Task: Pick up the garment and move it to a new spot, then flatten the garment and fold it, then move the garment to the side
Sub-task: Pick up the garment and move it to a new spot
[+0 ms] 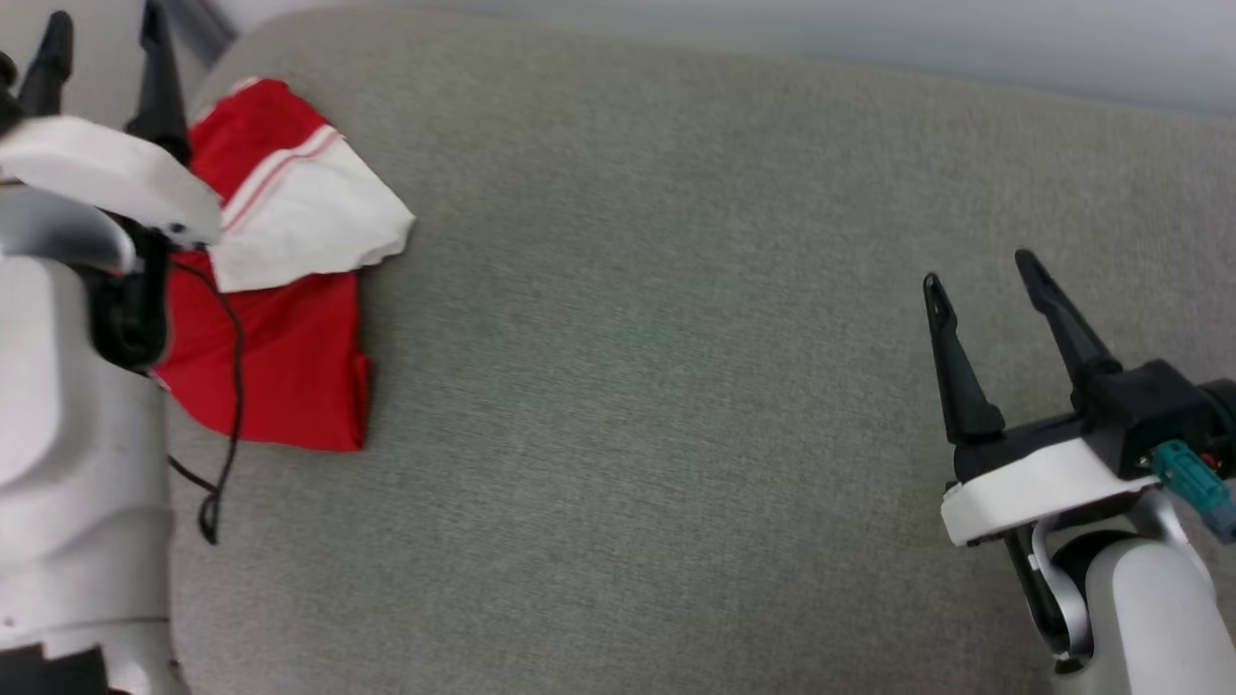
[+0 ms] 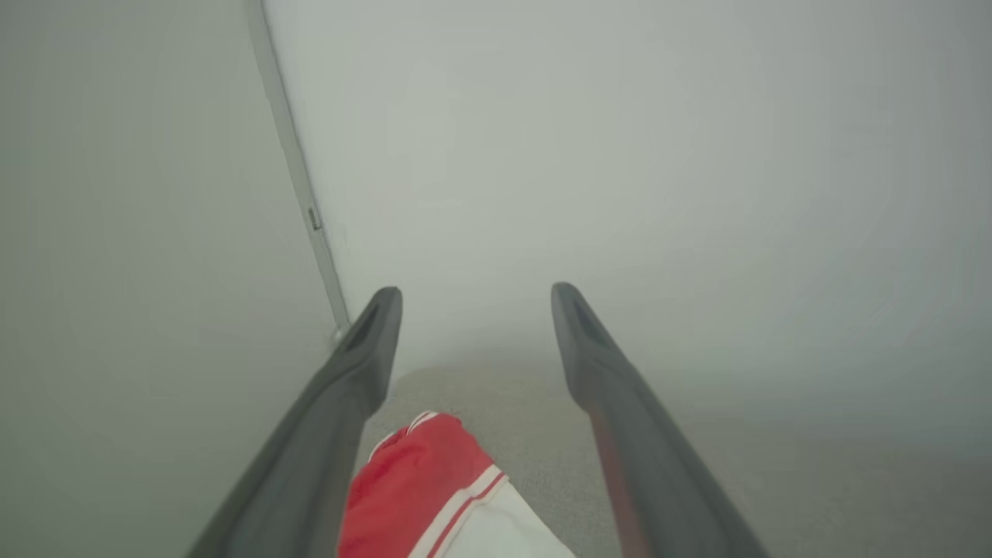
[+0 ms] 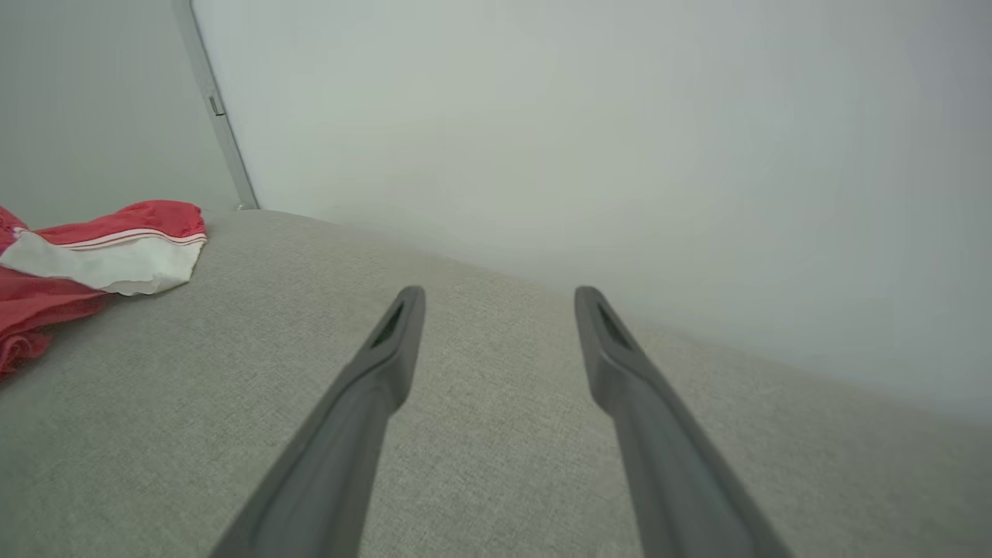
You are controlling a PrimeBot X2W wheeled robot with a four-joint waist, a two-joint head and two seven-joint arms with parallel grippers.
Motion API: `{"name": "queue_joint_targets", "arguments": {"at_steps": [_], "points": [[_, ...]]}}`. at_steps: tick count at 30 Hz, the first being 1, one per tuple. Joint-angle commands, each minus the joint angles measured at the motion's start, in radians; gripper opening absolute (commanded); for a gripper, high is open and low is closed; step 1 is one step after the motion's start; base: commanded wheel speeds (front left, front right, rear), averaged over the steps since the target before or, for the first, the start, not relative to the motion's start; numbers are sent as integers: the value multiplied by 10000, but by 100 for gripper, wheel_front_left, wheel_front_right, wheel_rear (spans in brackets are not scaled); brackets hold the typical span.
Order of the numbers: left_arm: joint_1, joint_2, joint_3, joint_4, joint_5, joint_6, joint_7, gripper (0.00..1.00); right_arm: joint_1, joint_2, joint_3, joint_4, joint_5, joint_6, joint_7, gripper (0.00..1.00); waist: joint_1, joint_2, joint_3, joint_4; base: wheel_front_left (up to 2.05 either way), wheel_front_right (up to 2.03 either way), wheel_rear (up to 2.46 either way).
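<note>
Garment (image 1: 280, 328) lies at the far left of the grey fabric surface (image 1: 676, 405), near its back left corner. It is a compact red bundle with a white sleeve panel and striped trim on top. Its long axis runs near to far in the head view, slightly angled.

Left gripper (image 1: 106, 29): fingers apart, holding nothing. It sits above the far left part of the garment, with the tips pointing past it towards the wall. In the left wrist view the garment (image 2: 418, 480) shows low between the two fingers of the left gripper (image 2: 475, 296), below and behind the tips rather than ahead of them. Any grasp by this arm would probably need the wrist to tip down or draw back first.

Right gripper (image 1: 978, 270): fingers apart, empty, well apart from the garment on the opposite side of the surface. From the right gripper (image 3: 500, 297), the garment (image 3: 46, 302) lies far off to the left. The left arm is clearly the nearer one.

Hidden or unclear:
- The pale left forearm and a dangling black cable (image 1: 232, 386) cover the garment's left edge.
- I cannot tell how far the cloth reaches under the forearm, nor whether it overhangs the surface edge.
- Whether the bundle is neatly folded or just heaped is hard to judge, and I cannot tell which face is up.
</note>
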Motion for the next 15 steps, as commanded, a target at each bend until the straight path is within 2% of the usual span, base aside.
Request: {"name": "queue_joint_targets", "arguments": {"at_steps": [1, 7, 13, 15], "points": [[-188, 219, 22, 271, -141, -83, 540, 100, -251, -13, 8, -57, -37, -2, -41, 100, -1, 0, 824, -646, 0, 0, 0], [-810, 1346, -47, 1478, -793, -323, 3440, 100, -827, 20, 75, 80, -9, -2, -287, 100, -1, 0, 1672, -1106, 0, 0, 0], [-487, 2105, -8, 2518, -1403, -383, 5557, 100, -1229, 102, 233, 424, 52, -2, -519, 100, -1, 0, 2104, -1450, 0, 0, 0], [-329, 2165, 81, 2938, -1622, -375, 6281, 100, -1313, 123, 275, 560, 87, -2, -602, 100, -1, 0, 2150, -1535, 0, 0, 0]]}}
